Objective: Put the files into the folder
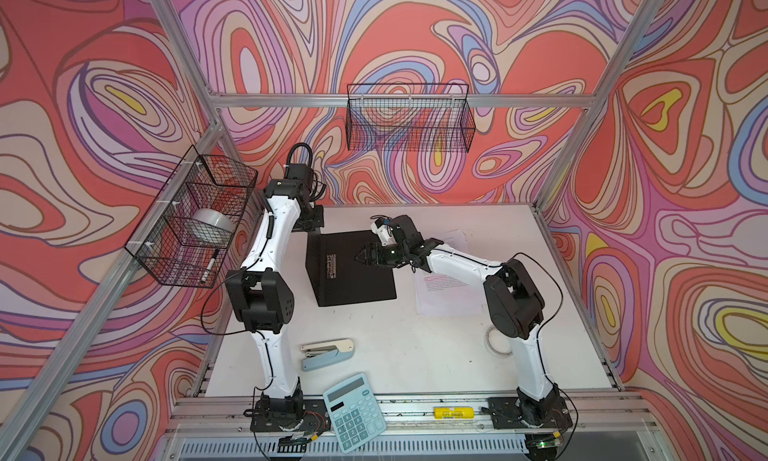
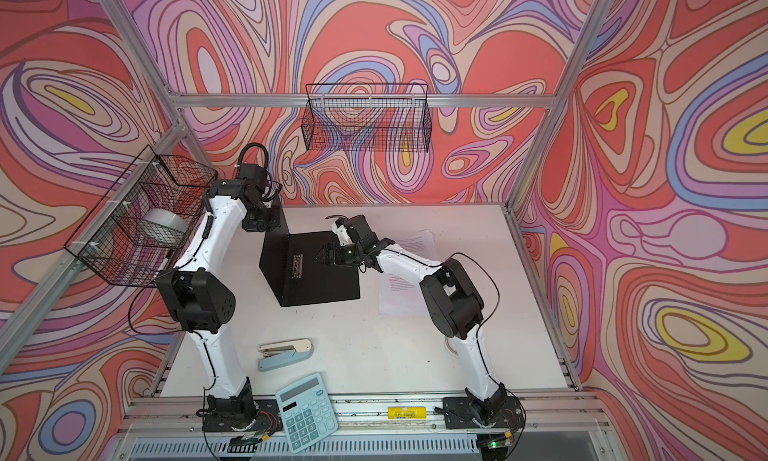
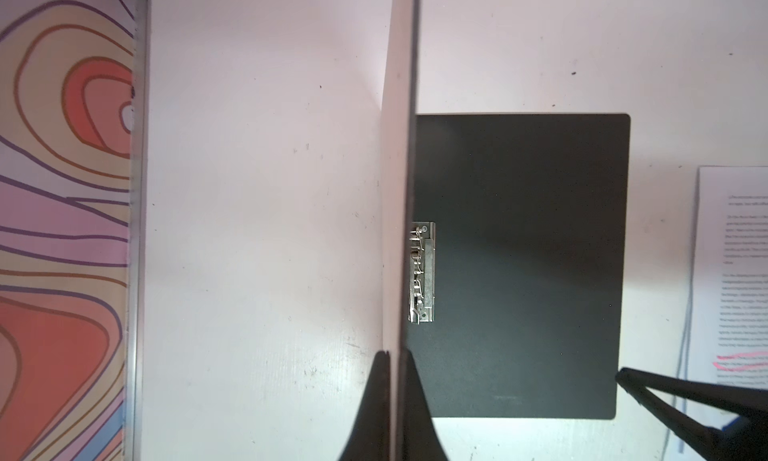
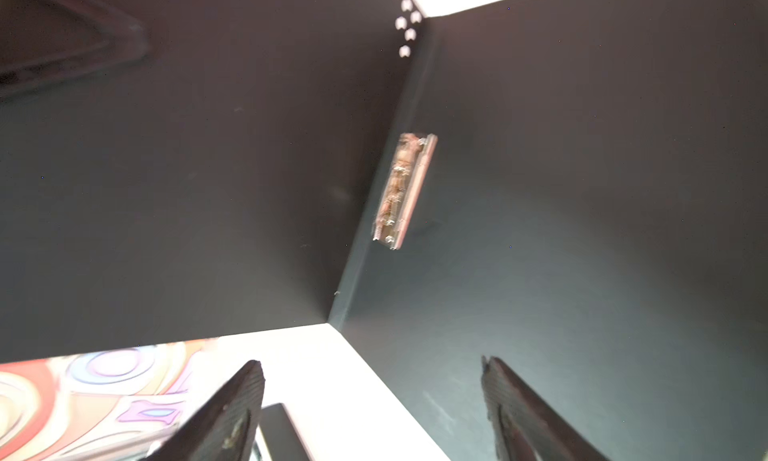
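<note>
Cover of folder (image 3: pixel 519 251) pinched upright by left end effector (image 3: pixel 392 355), judged to keep clip (image 3: pixel 424 272) exposed for files (image 1: pixel 446 292); right end effector (image 4: pixel 372 361) wide, empty.

The white table (image 1: pixel 415 355) carries the open folder (image 1: pixel 357 284), files (image 1: pixel 449 301) and a stapler (image 1: pixel 328 352).

A pale blue hinged stapler (image 1: pixel 328 354) and a teal plastic calculator (image 1: pixel 354 413) lie well apart from the fingers (image 1: pixel 369 250) of the right gripper (image 1: pixel 358 257), as does a black wire basket (image 1: pixel 178 268) holding a grey tape roll (image 1: pixel 212 226)
</note>
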`<action>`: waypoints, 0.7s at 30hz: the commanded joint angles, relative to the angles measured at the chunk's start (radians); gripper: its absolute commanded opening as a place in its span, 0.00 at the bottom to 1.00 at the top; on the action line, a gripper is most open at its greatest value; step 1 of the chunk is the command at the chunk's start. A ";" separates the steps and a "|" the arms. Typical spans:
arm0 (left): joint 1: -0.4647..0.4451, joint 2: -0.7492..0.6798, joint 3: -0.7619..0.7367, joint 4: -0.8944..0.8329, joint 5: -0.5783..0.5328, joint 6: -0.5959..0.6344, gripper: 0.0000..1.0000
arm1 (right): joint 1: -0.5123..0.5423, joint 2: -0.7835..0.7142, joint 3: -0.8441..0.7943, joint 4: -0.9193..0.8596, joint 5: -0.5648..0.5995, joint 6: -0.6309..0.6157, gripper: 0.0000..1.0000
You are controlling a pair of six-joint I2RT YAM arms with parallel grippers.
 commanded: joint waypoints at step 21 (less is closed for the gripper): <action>0.002 -0.189 -0.273 -0.024 0.243 -0.056 0.00 | 0.096 0.063 0.146 -0.409 0.176 -0.186 0.64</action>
